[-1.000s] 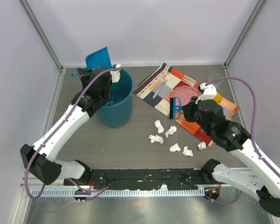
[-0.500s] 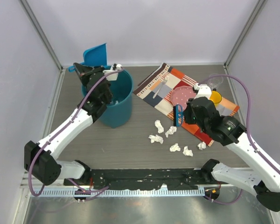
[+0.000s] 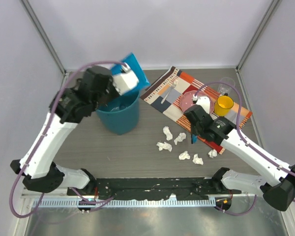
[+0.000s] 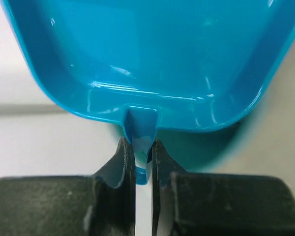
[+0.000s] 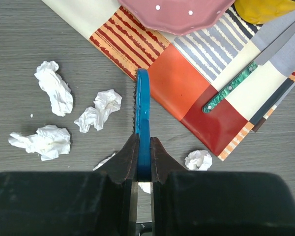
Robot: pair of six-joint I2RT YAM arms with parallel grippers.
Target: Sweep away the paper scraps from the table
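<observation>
- Upper left, top view: left end effector (image 4: 141, 153) clenched on the handle tab of the blue dustpan (image 4: 152, 49), both fingers (image 4: 124, 164) pressed flat against the tab.
- Dustpan held raised and tilted over the rim of the teal bucket (image 3: 122, 117), which stands on the bench (image 3: 137, 152) left of centre.
- Right of centre: right end effector (image 5: 142, 147) clamped shut on the handle of a blue hand brush (image 5: 142, 105), seen edge-on with its bristle row toward the left in the wrist view.
- Brush head over the near-left border of the striped patchwork placemat (image 5: 174, 73); contact with the surface cannot be told.
- Paper scraps (image 3: 163, 146): six white wads visible on the bare bench, near the front centre, between the bucket and the placemat.
- Six wads in the right wrist view: two partly hidden by the gripper, three left of the brush, one (image 5: 198, 160) right of it, just beside the placemat's near corner.
- On the placemat: pink dotted plate (image 5: 174, 14), yellow cup (image 3: 224, 104), fork (image 3: 172, 91) and green-handled knife (image 5: 231, 92).
</observation>
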